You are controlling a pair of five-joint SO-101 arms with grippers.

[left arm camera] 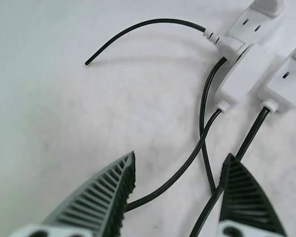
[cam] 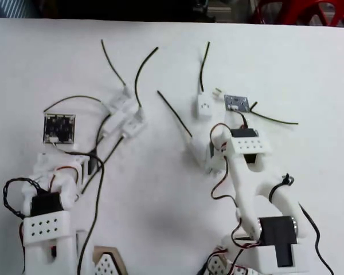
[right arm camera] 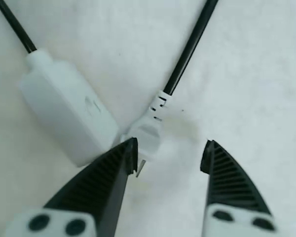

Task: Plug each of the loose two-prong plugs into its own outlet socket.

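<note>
**Both arms over the cables, fingers wide**

The white counter (cam: 160, 229) carries everything. The right arm (cam: 258, 189) lies stretched toward the middle of it. The left arm (cam: 46, 217) sits folded at the near left corner.

Ahead of the left arm there is a cluster (cam: 119, 104) of three white pieces on black cables. In the left wrist view two of them are sockets, each with two slots facing up: one socket (left arm camera: 259, 17) and a second socket (left arm camera: 291, 81). The third piece (left arm camera: 246, 74) lies between them and touches only one. The left fingers (left arm camera: 103, 202) stand wide apart and hold nothing. Two cables cross the counter between their tips.

A single socket (cam: 204, 106) lies farther back, near the centre, and its cable runs toward the far edge. Two small boards are also here: one board (cam: 59, 128) just behind the left arm, and another board (cam: 237, 103) just beside the single socket.

The plug (right arm camera: 147, 131) lies flat on the counter at the right fingers (right arm camera: 98, 192), which are wide open and grip nothing. One fingertip touches the plug's side, and the prongs point back toward the arm. A white block (right arm camera: 69, 113) on its own cable lies just beside the plug.
</note>
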